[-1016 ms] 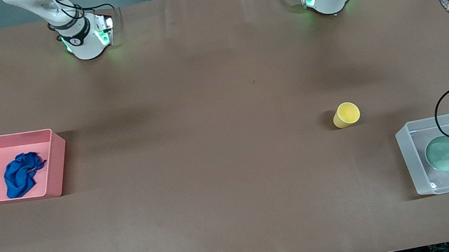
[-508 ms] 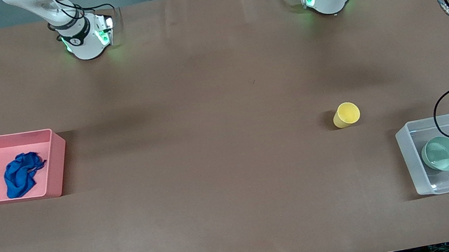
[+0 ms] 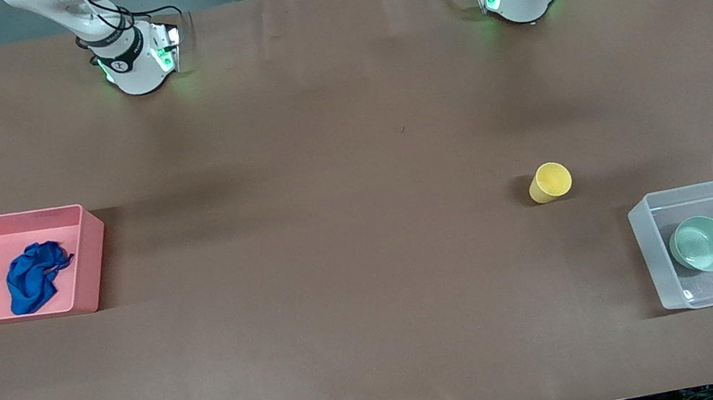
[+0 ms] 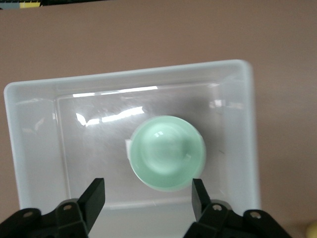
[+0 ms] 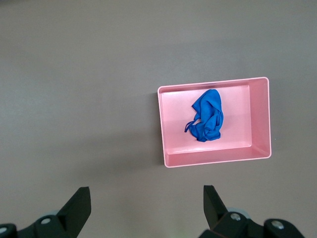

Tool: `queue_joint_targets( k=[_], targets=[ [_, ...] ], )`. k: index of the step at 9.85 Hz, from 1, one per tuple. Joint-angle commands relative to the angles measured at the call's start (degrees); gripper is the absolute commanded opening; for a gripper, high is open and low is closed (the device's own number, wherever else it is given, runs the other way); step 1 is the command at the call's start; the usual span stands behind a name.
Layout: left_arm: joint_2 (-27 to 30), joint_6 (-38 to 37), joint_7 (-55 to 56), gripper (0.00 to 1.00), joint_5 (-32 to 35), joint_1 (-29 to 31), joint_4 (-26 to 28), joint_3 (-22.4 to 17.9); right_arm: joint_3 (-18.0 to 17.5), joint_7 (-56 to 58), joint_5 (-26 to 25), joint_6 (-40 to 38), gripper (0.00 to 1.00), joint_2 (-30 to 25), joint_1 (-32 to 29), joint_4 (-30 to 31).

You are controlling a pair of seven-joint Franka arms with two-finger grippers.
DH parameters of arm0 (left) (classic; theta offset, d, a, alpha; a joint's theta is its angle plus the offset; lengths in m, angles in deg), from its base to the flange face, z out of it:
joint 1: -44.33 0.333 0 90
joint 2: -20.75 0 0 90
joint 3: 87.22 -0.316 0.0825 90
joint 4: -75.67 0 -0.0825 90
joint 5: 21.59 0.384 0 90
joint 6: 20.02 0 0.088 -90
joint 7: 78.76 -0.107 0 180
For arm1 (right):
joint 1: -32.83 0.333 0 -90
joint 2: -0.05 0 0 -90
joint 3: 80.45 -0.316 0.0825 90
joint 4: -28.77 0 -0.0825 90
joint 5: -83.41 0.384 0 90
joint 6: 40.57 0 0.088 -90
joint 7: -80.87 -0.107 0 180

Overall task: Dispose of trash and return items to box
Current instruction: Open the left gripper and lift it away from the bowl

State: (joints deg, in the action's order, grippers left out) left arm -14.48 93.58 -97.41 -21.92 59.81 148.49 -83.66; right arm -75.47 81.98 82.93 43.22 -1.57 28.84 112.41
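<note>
Left tool (image 4: 147, 194), fingers apart and empty, hangs over the clear box (image 3: 653, 258) holding the mint-green bowl (image 3: 702, 244); yellow cup (image 3: 549, 182) remains on the desk (image 3: 339, 269); right tool (image 5: 147, 201), spread, waits above the pink bin (image 5: 262, 119) containing the blue rag (image 5: 208, 116).

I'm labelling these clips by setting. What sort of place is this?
Probably a robotics lab: two arm bases bolted to a brown-covered table, with a pink bin, a clear box and a cup laid out as props.
</note>
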Motion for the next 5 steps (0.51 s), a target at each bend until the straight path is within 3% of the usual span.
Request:
queue_joint_targets(
  k=[1, 5],
  targets=[
    [7.9, -2.0, 5.1, 0.8, 0.3, -1.1, 10.4, 4.0, -0.2, 0.5, -0.9, 0.6, 1.0, -0.5, -0.1, 0.6],
    [23.1, 2.7, 11.5, 0.8, 0.9, -3.4, 32.0, 6.9, -0.2, 0.6, -1.9, 0.6, 1.0, -0.5, 0.5, 0.6]
  ],
)
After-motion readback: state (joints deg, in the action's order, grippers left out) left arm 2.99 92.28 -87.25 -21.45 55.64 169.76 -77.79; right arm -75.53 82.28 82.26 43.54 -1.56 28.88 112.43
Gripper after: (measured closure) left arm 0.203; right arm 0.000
